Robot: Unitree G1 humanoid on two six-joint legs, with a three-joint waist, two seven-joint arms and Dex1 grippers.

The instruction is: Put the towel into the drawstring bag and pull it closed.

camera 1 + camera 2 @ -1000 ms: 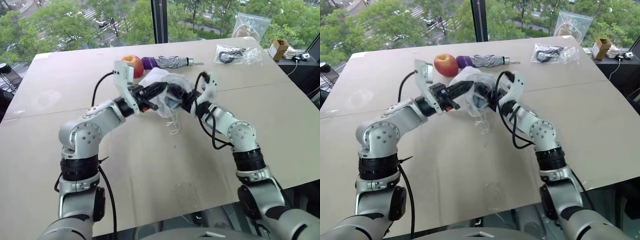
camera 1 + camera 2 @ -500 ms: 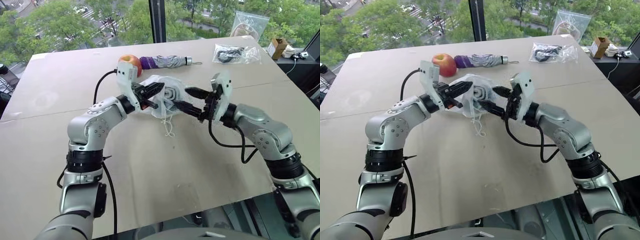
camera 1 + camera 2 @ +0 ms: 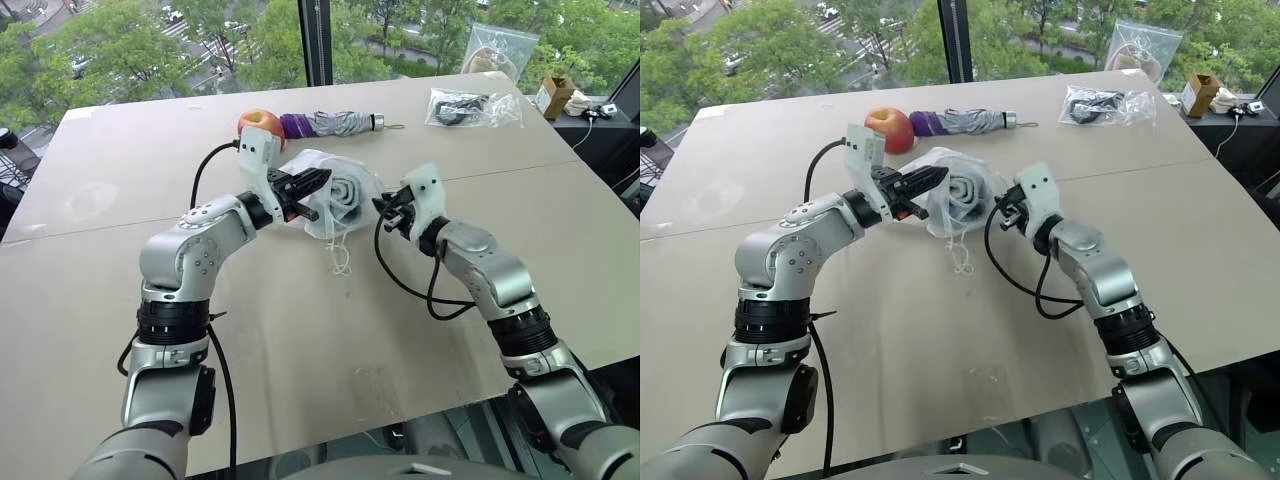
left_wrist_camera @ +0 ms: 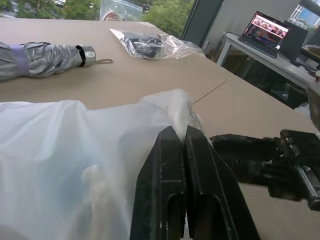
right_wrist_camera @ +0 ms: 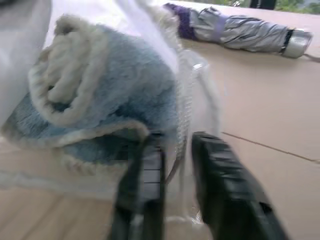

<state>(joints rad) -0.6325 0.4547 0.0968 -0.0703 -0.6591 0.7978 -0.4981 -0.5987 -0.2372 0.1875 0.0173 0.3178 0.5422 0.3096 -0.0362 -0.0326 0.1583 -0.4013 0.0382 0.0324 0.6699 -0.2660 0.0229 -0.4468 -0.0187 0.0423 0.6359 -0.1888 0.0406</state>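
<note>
- The left gripper (image 3: 316,183) is pinching the thin translucent white drawstring bag (image 3: 318,166)'s rim.
- The right gripper (image 3: 1004,215) is closing beside the mouth; it could miss the cord.
- The rolled light-blue terry towel (image 5: 107,102) is risking slipping out.

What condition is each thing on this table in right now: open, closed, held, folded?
drawstring bag: mouth open, pinched by left gripper.
towel: rolled, inside the bag.
right gripper: partly open, closing at the bag's edge.
umbrella: folded, lying flat.
apple: whole, beside the umbrella.
plastic bag: lying flat, dark contents.
</note>
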